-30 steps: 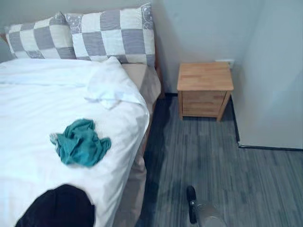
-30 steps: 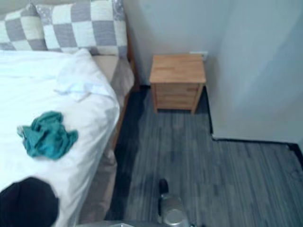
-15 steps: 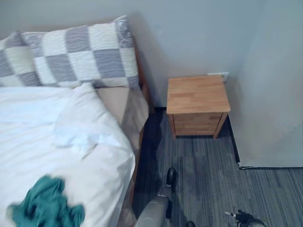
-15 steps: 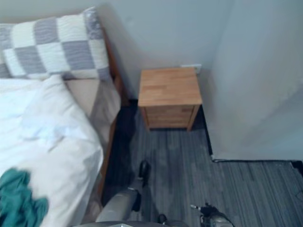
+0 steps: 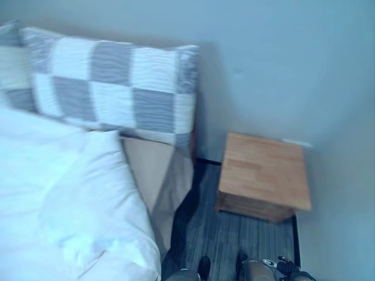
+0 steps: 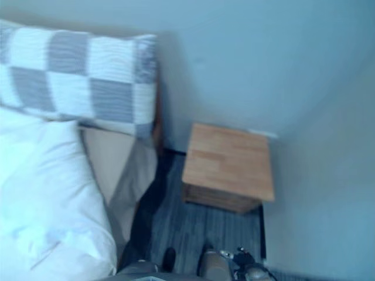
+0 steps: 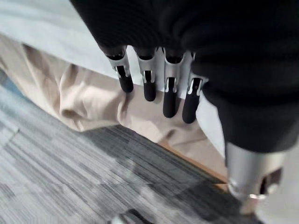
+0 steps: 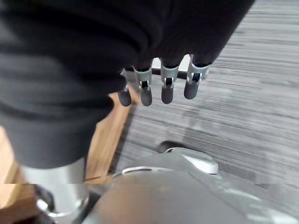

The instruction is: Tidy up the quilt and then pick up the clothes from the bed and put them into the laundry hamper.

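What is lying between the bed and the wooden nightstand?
Nothing: a bare strip of grey floor separates the bed from the nightstand, seen in both eye views.

Head views downward; shared nightstand (image 5: 264,175)

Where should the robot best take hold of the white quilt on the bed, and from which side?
Probably at the folded-back corner of the quilt, where the cloth bunches into a thick flap near the pillow. Come from the bed's open side by the nightstand, since that edge hangs free. Both the left hand and right hand hang open, holding nothing.
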You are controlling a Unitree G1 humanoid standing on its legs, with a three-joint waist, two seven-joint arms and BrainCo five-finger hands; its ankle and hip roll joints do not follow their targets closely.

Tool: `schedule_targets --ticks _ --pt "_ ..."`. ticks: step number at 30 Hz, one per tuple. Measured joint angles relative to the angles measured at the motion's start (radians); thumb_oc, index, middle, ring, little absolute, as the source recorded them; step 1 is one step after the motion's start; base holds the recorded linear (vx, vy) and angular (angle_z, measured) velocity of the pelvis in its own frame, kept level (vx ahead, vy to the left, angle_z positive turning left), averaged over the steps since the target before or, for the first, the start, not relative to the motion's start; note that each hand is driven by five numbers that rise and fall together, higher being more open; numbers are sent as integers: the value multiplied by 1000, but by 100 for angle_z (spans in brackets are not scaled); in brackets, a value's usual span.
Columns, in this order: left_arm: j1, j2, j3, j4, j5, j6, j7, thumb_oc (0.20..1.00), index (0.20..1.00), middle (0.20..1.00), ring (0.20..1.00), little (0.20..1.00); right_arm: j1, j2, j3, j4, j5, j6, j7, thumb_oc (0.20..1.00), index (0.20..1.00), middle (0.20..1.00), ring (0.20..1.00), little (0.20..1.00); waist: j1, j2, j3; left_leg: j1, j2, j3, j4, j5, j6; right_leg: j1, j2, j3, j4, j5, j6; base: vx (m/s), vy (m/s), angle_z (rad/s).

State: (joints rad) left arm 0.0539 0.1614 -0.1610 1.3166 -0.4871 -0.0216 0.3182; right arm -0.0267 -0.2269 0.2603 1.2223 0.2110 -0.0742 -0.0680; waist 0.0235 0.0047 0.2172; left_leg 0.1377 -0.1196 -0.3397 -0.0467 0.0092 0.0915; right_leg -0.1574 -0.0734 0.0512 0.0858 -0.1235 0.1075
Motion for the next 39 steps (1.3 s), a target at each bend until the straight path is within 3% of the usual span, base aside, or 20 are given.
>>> schedule_targets --ticks 1,3,4,5,8,9,12,14,15,16,17,19,20,21,25,27,30,34,36,39 --pt "10 7 -9 -6 1 -35 2 1000 1000 1000 1000 1000 2 12 11 4 19 -14 -2 1000 1000 1000 1000 1000 -11 -12 -9 10 -15 -94 27 -31 31 2 11 106 -54 47 34 272 -305 270" --pt "35 22 -41 -38 31 -81 7 1000 1000 1000 1000 1000 6 51 -9 11 45 -12 -17 1000 1000 1000 1000 1000 -13 -48 -30 15 -35 -198 73 -59 32 2 13 152 -36 85 26 249 -274 221" --pt "32 36 -52 -43 42 -95 9 1000 1000 1000 1000 1000 17 48 -7 11 51 -12 -21 1000 1000 1000 1000 1000 -23 -62 -40 7 -45 -208 92 -72 20 14 4 156 -38 99 2 199 -279 225" --pt "38 32 -68 -44 61 -107 12 1000 1000 1000 1000 1000 8 45 -18 13 56 -12 -24 1000 1000 1000 1000 1000 -19 -53 -51 -19 -34 -155 130 -103 -21 44 11 153 -36 227 -21 149 -298 221" --pt "46 32 -41 -42 72 -137 26 1000 1000 1000 1000 1000 -39 14 -17 14 57 -6 -29 1000 1000 1000 1000 1000 24 -18 -51 -61 16 -108 137 -84 -66 53 28 58 -42 235 -50 45 -336 156" --pt "45 37 -21 -40 77 -144 31 1000 1000 1000 1000 1000 -50 5 -12 13 62 -9 -29 1000 1000 1000 1000 1000 23 -39 -41 -86 18 -112 156 -78 -88 64 19 23 -64 239 -67 -75 -263 115" --pt "49 35 6 -38 77 -145 30 1000 1000 1000 1000 1000 -83 -17 -13 8 76 -20 -28 1000 1000 1000 1000 1000 33 -33 -22 -108 67 -68 150 -83 -109 79 30 -77 -72 230 -109 -112 -194 110" --pt "26 34 2 -30 79 -144 31 1000 1000 1000 1000 1000 -78 -33 -18 0 117 -38 -34 1000 1000 1000 1000 1000 15 -29 4 -169 134 74 151 -68 -101 103 23 -215 -78 223 -115 -146 -90 184" --pt "-13 28 -33 -30 85 -141 38 1000 1000 1000 1000 1000 -41 -49 -28 -12 171 -44 -41 1000 1000 1000 1000 1000 -19 -6 23 -214 211 211 115 -2 -38 121 22 -330 -68 194 -115 -88 10 226" --pt "-29 26 -40 -35 98 -136 40 1000 1000 1000 1000 1000 -20 -49 -45 -13 203 -44 -41 1000 1000 1000 1000 1000 -26 0 28 -229 229 265 106 3 -56 125 22 -377 -78 176 -119 -111 41 209" --pt "-43 33 -36 -44 100 -123 47 1000 1000 1000 1000 1000 -20 -21 -67 -23 271 -51 -41 1000 1000 1000 1000 1000 -20 -39 40 -243 228 314 152 -22 -113 125 -9 -375 -88 170 -118 -96 44 93" --pt "-32 23 -23 -36 99 -104 65 1000 1000 1000 1000 1000 -13 -2 -99 -53 358 -72 -25 1000 1000 1000 1000 1000 -38 -80 50 -243 222 389 223 -53 -109 137 -39 -362 -112 170 -117 -76 62 31" --pt "-27 21 -7 -26 100 -102 73 1000 1000 1000 1000 1000 -4 -4 -124 -66 395 -76 -18 1000 1000 1000 1000 1000 -49 -69 48 -232 236 407 245 -61 -103 138 -35 -343 -108 166 -107 -78 123 57" --pt "-24 -4 -6 -12 109 -103 80 1000 1000 1000 1000 1000 20 -34 -178 -82 446 -85 -5 1000 1000 1000 1000 1000 -71 2 45 -214 278 399 192 -82 -125 127 9 -285 -72 156 -80 -84 179 91" --pt "-36 26 -9 -47 158 -113 82 1000 1000 1000 1000 1000 91 -10 -233 -105 477 -101 2 1000 1000 1000 1000 1000 -80 -40 30 -185 205 464 61 -50 -124 102 -62 -185 -44 138 -54 -49 124 101" --pt "-15 36 -9 -51 158 -114 82 1000 1000 1000 1000 1000 65 -5 -232 -107 477 -133 -1 1000 1000 1000 1000 1000 -64 -50 26 -186 196 463 54 22 -120 100 -71 -164 -30 155 -27 -21 73 23" --pt "29 72 12 -71 157 -119 78 1000 1000 1000 1000 1000 47 6 -217 -221 476 -165 -53 1000 1000 1000 1000 1000 -43 -88 0 -183 173 442 45 33 -111 133 -93 -181 -56 175 14 58 20 23" --pt "55 117 25 -100 185 -119 77 1000 1000 1000 1000 1000 27 1 -217 -347 476 -169 -135 1000 1000 1000 1000 1000 -19 -116 -11 -159 168 416 34 39 -105 146 -95 -176 -39 185 19 188 -47 21" --pt "71 127 58 -96 227 -98 77 1000 1000 1000 1000 1000 15 -28 -218 -500 467 -161 -187 1000 1000 1000 1000 1000 -21 -109 -7 -131 171 384 10 40 -107 165 -86 -125 -27 169 24 231 -144 36" --pt "73 193 75 -96 239 -77 66 1000 1000 1000 1000 1000 -62 -193 -222 -696 402 -78 -231 1000 1000 1000 1000 1000 -19 -142 4 -162 177 358 2 67 -123 177 -79 -70 -100 161 37 -69 -126 25"
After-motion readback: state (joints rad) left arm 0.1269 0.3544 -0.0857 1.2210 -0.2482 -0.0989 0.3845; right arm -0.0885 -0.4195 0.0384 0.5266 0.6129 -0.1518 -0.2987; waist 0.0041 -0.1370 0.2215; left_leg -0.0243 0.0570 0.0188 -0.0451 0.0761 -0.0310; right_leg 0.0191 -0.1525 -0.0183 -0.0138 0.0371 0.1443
